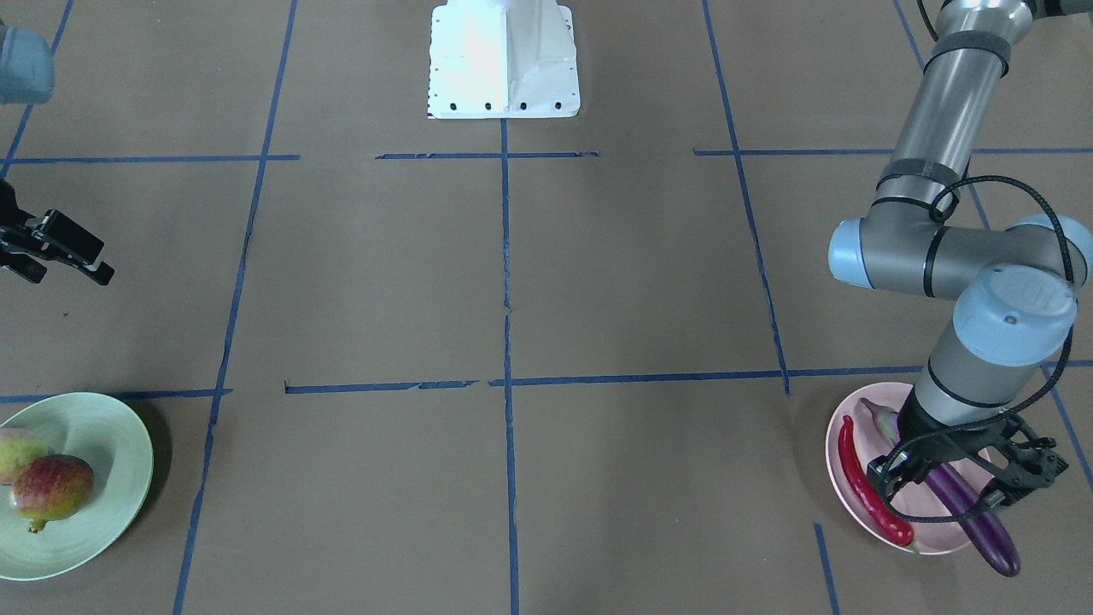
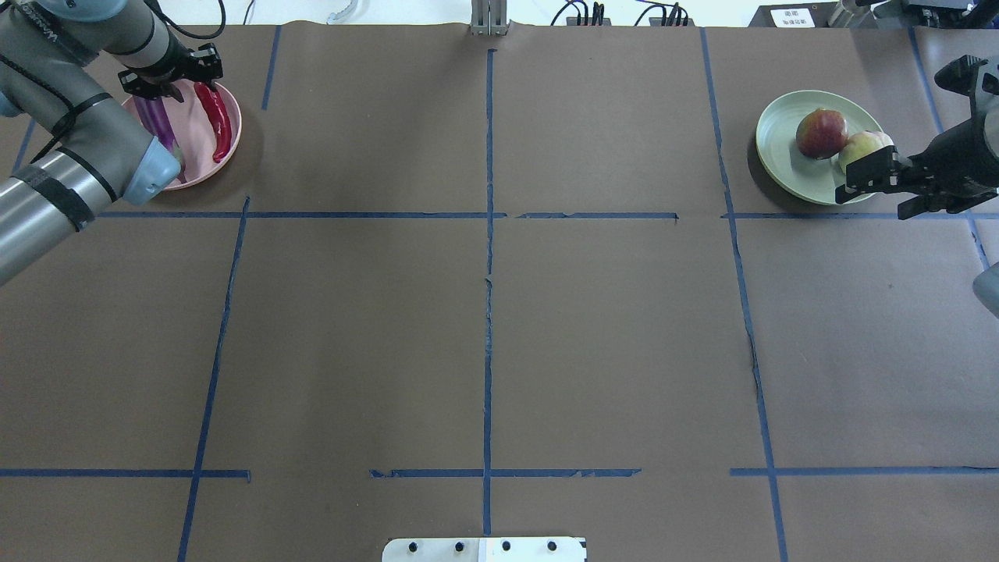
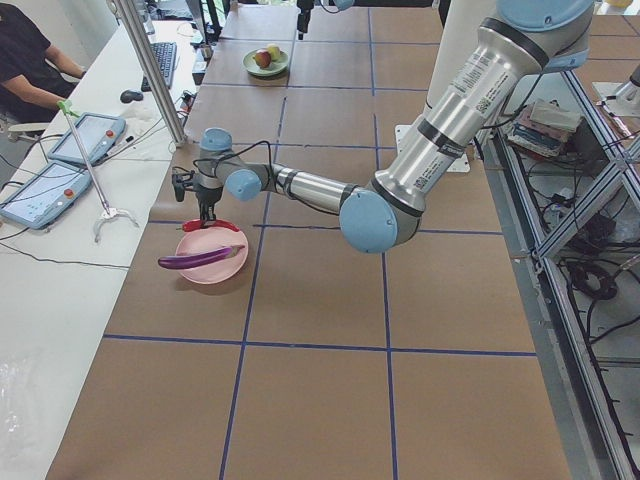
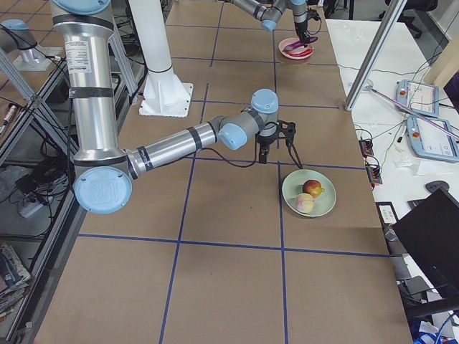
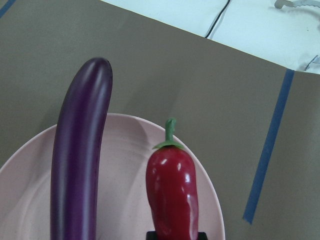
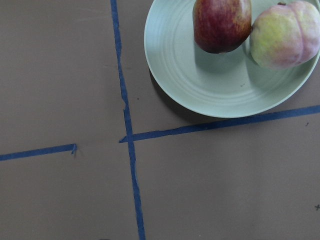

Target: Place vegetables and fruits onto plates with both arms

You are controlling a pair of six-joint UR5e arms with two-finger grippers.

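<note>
Left gripper [image 1: 939,495] hangs partly spread and empty over the pink plate [image 1: 837,465], where the eggplant [image 1: 982,521] juts past the rim beside the chili pepper [image 1: 867,487]. A crooked lift-off could snag that overhanging eggplant and roll it off. Right gripper [image 2: 878,195], spread too, waits beside the loaded green plate [image 2: 780,148].

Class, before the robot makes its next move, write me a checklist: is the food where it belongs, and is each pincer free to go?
1. Peach and pomegranate on the green plate: ok.
2. Chili on the pink plate: ok.
3. Eggplant wholly inside the pink plate: not ok, one end overhangs the rim.
4. Left pincer open: ok, its fingers are partly spread to either side of the chili.
5. Left pincer clear of the eggplant for a lift: cannot tell.
6. Right pincer open and off the green plate: ok.
</note>
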